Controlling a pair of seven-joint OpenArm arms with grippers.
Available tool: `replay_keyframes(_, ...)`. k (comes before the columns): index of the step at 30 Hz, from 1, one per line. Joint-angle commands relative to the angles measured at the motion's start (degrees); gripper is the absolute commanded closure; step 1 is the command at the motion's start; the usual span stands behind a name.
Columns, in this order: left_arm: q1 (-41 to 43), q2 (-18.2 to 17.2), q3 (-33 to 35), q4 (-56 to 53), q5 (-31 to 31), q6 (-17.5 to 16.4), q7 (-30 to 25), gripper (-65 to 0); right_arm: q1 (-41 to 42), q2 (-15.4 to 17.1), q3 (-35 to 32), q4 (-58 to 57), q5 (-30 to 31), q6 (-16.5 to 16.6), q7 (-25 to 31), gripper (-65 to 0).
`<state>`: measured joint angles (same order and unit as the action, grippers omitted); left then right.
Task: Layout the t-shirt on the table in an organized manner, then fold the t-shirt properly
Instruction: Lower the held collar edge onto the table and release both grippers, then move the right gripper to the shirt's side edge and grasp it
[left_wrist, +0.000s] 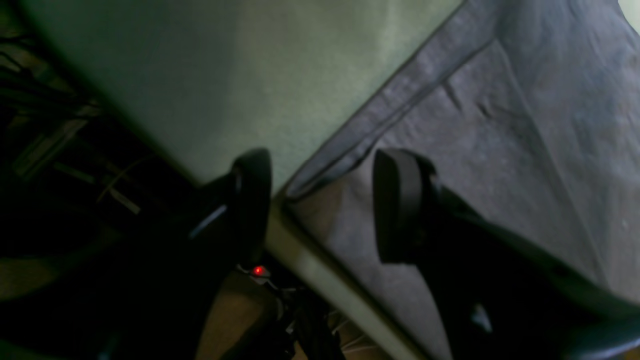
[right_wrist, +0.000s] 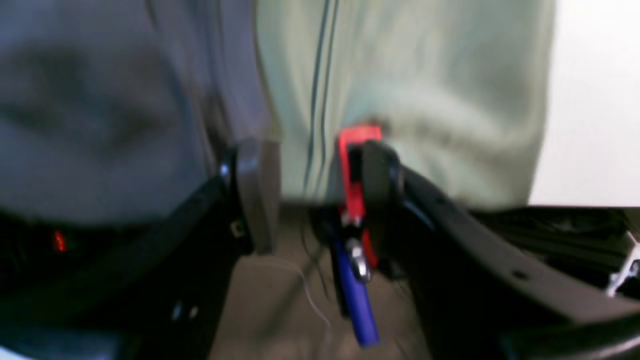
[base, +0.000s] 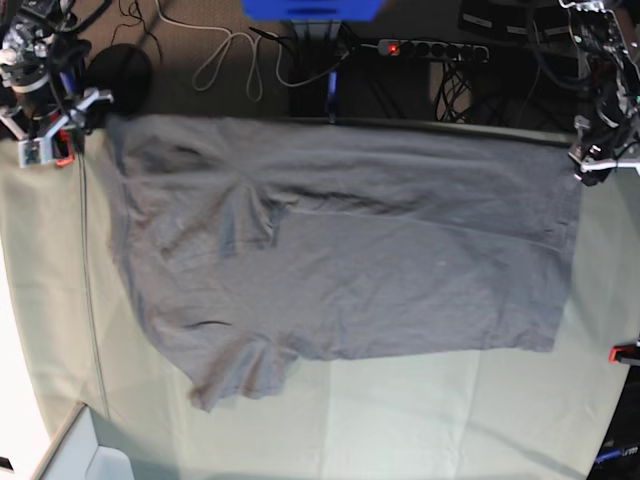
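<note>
The dark grey t-shirt (base: 340, 260) lies spread flat across the table (base: 400, 420), its hem on the base view's right and a sleeve (base: 240, 375) pointing to the near side. My left gripper (left_wrist: 325, 200) is open at the table's far edge. One of its fingers (left_wrist: 400, 205) rests over the t-shirt (left_wrist: 500, 150), and the hem corner lies between the jaws. My right gripper (right_wrist: 320, 190) is open over the pale cloth (right_wrist: 425, 100) beside the t-shirt (right_wrist: 100, 125), with nothing between its fingers.
A red clamp (right_wrist: 355, 170) with a blue handle sits against the right gripper's finger at the table's edge. Another red clamp (base: 625, 352) is on the base view's right side. Cables and a power strip (base: 430, 48) lie on the floor behind the table.
</note>
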<state>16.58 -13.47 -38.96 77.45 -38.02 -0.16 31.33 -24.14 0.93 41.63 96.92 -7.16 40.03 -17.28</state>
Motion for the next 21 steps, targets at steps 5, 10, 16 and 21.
replay_keyframes(5,-0.18,-1.07,-0.56,4.09,-0.27,0.21,-1.05,-31.9,0.01,0.7,-1.23,2.11,2.54,-0.03,0.88,-27.7)
replay_keyframes(10,-0.36,-0.9,-0.56,7.08,-0.27,0.3,-1.05,-32.0,-0.17,-0.01,-8.88,1.58,2.45,-0.03,0.88,-27.8)
replay_keyframes(16,-1.68,-0.9,-0.56,6.9,-0.27,0.3,-1.05,-32.0,4.76,-1.32,-14.07,-1.14,2.45,-0.03,0.53,-27.8)
replay_keyframes(21,-1.24,-0.9,-0.56,6.64,-0.27,0.3,-1.05,-32.0,11.53,-1.24,-16.09,-5.45,2.37,-0.03,-3.51,-27.8)
